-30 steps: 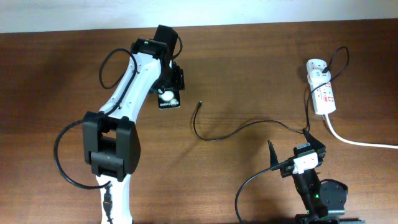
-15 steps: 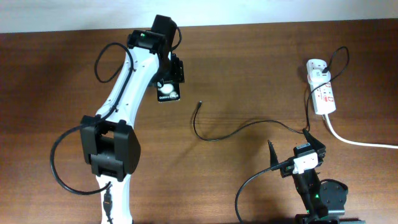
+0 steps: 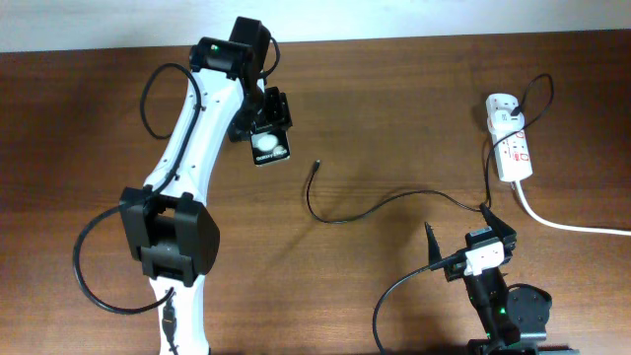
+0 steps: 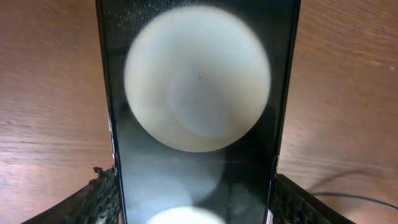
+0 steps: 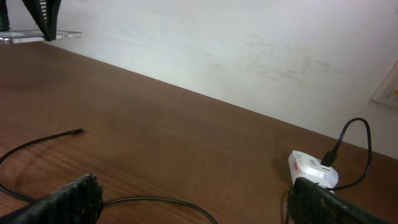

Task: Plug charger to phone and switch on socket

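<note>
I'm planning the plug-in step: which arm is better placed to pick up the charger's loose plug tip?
Right. The right tool stands open and empty, and the charger runs close past it. The left tool is clamped on the phone, so it is not free, though the plug tip lies nearer that side.

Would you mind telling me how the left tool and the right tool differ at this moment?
The left tool is closed on the phone, whereas the right tool stands wide open and holds nothing. The left tool is stretched toward the far side of the table; the right tool sits near the front edge, close to the charger. Both have black fingers.
</note>
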